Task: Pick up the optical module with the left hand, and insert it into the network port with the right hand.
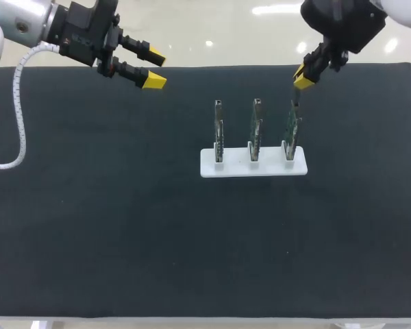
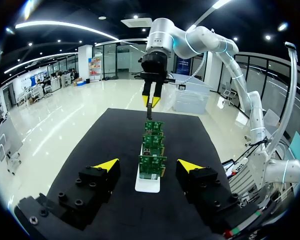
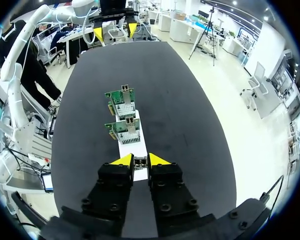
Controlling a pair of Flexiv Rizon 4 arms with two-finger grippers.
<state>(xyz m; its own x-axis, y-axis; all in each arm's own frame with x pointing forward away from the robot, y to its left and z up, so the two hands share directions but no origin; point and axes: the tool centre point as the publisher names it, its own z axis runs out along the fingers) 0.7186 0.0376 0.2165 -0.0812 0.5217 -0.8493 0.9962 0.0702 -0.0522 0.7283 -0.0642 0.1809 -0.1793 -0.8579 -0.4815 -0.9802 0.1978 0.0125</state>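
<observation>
Above the rightmost network card [image 1: 292, 130], the right gripper [image 1: 303, 81] clamps the optical module [image 2: 149, 107]. Handover looks done and insertion remains. The left gripper [image 1: 155, 70] hangs spread and empty at far left.

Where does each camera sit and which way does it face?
Head view: above, behind, looking down on the table; left gripper and right gripper at upper corners.
Left wrist view: looks along the boards toward the right gripper; own open fingers show.
Right wrist view: faces the opposite way; own fingers pinch the optical module.
Shared: both wrist views see the boards.
</observation>
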